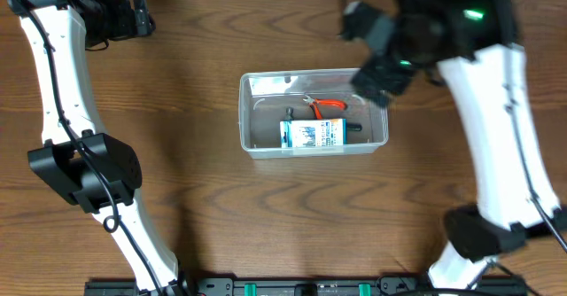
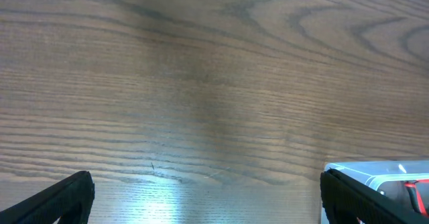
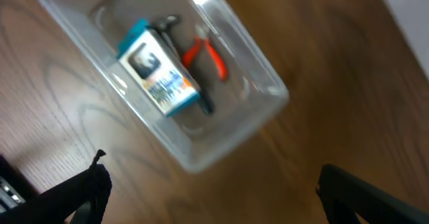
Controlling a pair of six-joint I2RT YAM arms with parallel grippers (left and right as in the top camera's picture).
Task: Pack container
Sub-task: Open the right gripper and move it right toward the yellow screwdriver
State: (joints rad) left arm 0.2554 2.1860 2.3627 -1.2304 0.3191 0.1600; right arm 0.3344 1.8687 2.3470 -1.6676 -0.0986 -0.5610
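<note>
While right gripper (image 3: 213, 174) gapes empty above container (image 1: 264, 123), left gripper (image 2: 206, 180) likewise, well apart from it, best rise straight clear.

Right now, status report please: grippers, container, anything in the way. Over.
Left gripper open, empty, over wood table. Right gripper open, empty, above clear container. Container holds blue-and-white box and red-handled pliers. No obstruction seen.
</note>
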